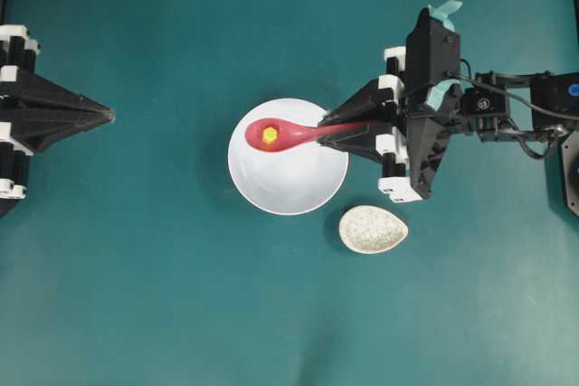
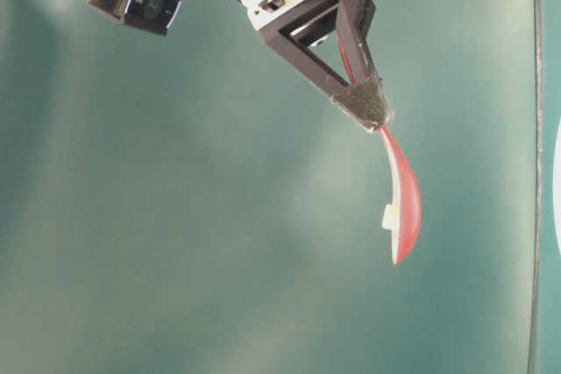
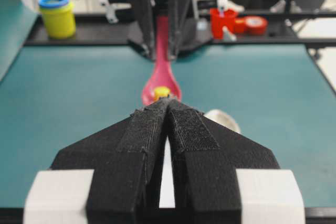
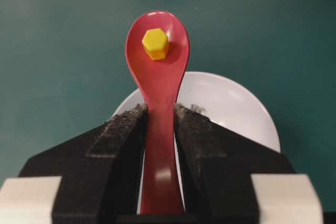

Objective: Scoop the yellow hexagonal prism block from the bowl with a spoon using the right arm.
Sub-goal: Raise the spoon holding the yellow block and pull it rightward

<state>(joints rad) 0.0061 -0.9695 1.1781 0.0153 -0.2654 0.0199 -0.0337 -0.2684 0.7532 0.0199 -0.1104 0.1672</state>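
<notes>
Right gripper [image 4: 160,129] is pinching the spoon [image 4: 157,77] by its handle, and the yellow hexagonal prism block [image 4: 155,43] sits in the scoop, lifted over the bowl [image 1: 288,156], which looks empty as far as I can see. Left gripper [image 3: 167,109] is pressed together far left, holding nothing. A speckled spoon rest [image 1: 373,230] lies right of the bowl on the teal table [image 1: 136,268]
</notes>
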